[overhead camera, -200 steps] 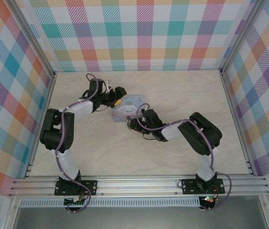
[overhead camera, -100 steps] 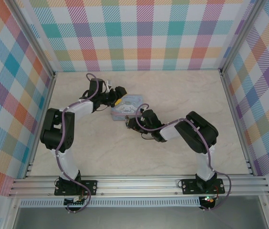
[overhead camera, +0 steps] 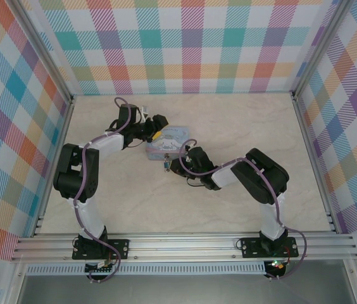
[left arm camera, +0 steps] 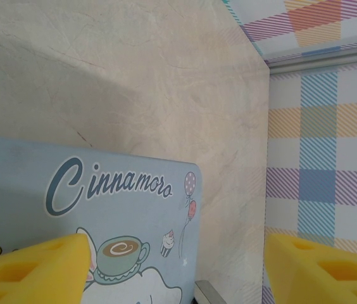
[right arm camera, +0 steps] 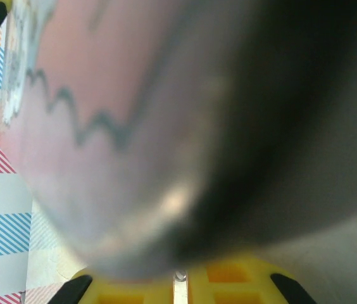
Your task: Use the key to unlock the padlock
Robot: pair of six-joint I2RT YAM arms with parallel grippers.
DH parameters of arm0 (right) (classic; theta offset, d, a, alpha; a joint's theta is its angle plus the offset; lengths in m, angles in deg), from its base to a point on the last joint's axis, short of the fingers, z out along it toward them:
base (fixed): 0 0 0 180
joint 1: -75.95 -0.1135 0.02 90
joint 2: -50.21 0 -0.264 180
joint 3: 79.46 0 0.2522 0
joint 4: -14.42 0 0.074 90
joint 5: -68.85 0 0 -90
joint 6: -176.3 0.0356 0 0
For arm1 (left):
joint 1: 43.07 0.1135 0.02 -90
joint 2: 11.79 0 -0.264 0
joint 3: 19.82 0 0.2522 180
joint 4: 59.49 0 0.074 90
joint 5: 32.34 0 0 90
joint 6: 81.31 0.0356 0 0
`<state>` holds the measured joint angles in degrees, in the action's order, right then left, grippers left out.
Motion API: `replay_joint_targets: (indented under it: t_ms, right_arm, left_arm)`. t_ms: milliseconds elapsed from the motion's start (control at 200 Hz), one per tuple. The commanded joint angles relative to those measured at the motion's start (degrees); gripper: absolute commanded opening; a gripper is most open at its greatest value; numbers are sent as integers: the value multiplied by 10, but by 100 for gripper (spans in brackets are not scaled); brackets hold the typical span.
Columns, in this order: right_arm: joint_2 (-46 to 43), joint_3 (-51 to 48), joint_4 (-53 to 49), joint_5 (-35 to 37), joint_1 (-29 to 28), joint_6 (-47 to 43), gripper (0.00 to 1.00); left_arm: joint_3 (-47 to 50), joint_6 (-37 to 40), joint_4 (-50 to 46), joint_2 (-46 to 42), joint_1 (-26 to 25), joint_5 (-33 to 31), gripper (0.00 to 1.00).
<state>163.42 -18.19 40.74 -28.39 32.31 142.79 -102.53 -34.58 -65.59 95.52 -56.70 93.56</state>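
- Against the earlier frame, the left arm sits as before; the right arm has edged leftward, toward the tin's lower corner.
- One left gripper [overhead camera: 156, 135], fingers spread over one cartoon tin [overhead camera: 173, 137].
- One padlock [overhead camera: 166, 165] just below the tin, centre frame.
- One right gripper [overhead camera: 173, 166] beside it; I cannot tell its grip.
- Pale marbled table [overhead camera: 242, 120], plaid walls [overhead camera: 191, 44].

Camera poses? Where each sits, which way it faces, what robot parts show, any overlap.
Top external: above and behind the bases, looking down at the table; both arms, left gripper and right gripper show.
Left wrist: on the left arm, looking past its yellow fingers onto the tin lid.
Right wrist: close against a blurred surface; yellow fingers at the bottom.
Shared: top external and left wrist both show the tin.
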Motion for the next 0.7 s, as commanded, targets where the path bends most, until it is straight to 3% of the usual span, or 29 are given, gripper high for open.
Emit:
replay_joint_targets:
  t_ms: [0,150,370,525,695]
  right_arm:
    - [-11,-12,-2,-9,-9,-10,15]
    - [-49,-47,5,15,-9,-24,24]
    - [-128,-100,-27,52,-3,-72,46]
    - [-132,-97,-5,-1,24,-79,57]
    - [-125,-78,2,-27,50,-89,58]
  left_arm:
    - [0,0,-14,-2,-2,-7,73]
    - [21,0,-14,-19,-2,-14,72]
    - [61,-9,-4,-49,-7,-12,72]
    - [93,-20,5,-77,-15,-16,73]
    - [125,-29,11,-107,-23,-23,72]
